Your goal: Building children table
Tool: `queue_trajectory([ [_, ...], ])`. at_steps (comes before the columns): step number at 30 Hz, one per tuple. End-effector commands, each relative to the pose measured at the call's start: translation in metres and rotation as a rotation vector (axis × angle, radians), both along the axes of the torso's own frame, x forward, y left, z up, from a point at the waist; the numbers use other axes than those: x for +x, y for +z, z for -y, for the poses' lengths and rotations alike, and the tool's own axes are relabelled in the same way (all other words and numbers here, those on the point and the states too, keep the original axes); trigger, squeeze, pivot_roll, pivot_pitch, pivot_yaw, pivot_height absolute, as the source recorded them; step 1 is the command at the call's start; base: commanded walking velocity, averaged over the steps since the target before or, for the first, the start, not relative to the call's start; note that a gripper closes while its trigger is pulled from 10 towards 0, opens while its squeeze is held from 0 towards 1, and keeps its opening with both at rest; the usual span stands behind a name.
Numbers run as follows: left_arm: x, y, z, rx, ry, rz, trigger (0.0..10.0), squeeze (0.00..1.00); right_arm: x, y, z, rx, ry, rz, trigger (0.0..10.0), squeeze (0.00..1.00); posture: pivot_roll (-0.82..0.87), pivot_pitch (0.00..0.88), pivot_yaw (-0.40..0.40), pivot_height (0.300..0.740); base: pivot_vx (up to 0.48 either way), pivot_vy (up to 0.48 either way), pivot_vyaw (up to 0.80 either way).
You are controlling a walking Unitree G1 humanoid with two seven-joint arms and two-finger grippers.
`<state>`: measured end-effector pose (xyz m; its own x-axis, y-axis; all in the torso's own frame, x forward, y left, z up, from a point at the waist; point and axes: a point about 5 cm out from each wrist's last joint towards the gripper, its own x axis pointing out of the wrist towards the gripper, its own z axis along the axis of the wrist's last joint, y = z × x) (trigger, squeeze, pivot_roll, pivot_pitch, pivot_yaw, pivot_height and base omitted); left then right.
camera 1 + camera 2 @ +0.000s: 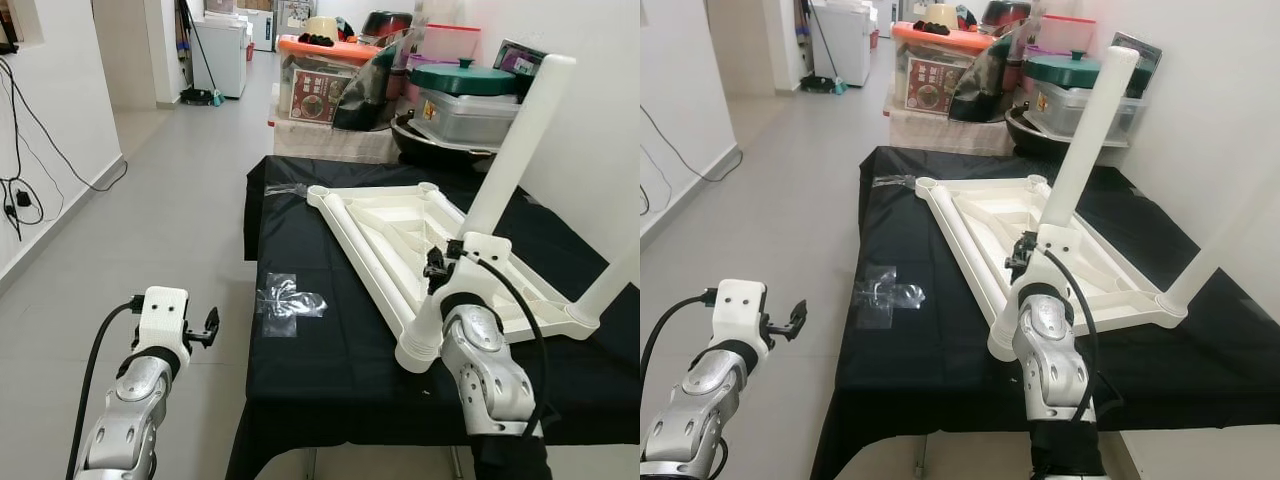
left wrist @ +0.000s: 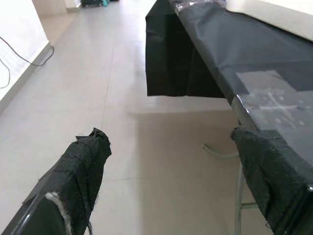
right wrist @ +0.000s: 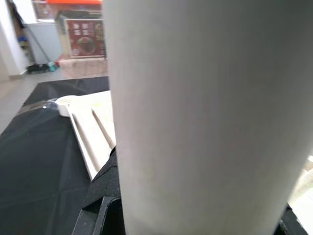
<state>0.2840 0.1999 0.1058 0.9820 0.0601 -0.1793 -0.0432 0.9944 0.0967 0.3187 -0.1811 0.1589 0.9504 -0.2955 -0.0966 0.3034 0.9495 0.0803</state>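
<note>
Head cam: white tabletop point(image 1: 400, 240) lies upside down on black-covered table point(image 1: 330, 340), right gripper point(image 1: 436, 268) pinching a tilted white leg point(image 1: 515, 150) over its near corner. L wrist: left gripper point(image 2: 181, 161) fingers spread, beside table edge over floor point(image 2: 98, 98). R wrist: leg fills frame betw. fingers.

table leg point(image 1: 520, 140): white plastic, smooth, matt
tabletop point(image 1: 400, 235): white plastic, smooth
cloth point(image 1: 330, 330): black, slight sheen
left gripper point(image 2: 181, 166) pads: black fabric, rough
</note>
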Motion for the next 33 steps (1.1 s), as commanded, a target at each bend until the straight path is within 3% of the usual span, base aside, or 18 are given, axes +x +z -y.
queue_trajectory([
  [1, 0.001, -0.001, 0.0, 0.01, 0.002, -0.012, 10.0, 0.0, -0.011, -0.044, 0.02, 0.014, -0.119, -0.214, 10.0, 0.0, 0.04, 0.0, -0.093, 0.74, 0.0, 0.0, 0.0],
  [13, 0.001, -0.002, -0.002, 0.023, 0.01, -0.017, 10.0, 0.0, -0.014, -0.037, 0.013, 0.039, -0.172, -0.162, 10.0, 0.0, 0.04, 0.0, -0.083, 0.74, 0.0, 0.0, 0.0],
  [33, 0.005, -0.001, -0.002, 0.039, -0.001, -0.015, 10.0, 0.0, -0.016, -0.021, 0.006, 0.02, -0.132, -0.028, 10.0, 0.0, 0.04, 0.0, -0.074, 0.74, 0.0, 0.0, 0.0],
])
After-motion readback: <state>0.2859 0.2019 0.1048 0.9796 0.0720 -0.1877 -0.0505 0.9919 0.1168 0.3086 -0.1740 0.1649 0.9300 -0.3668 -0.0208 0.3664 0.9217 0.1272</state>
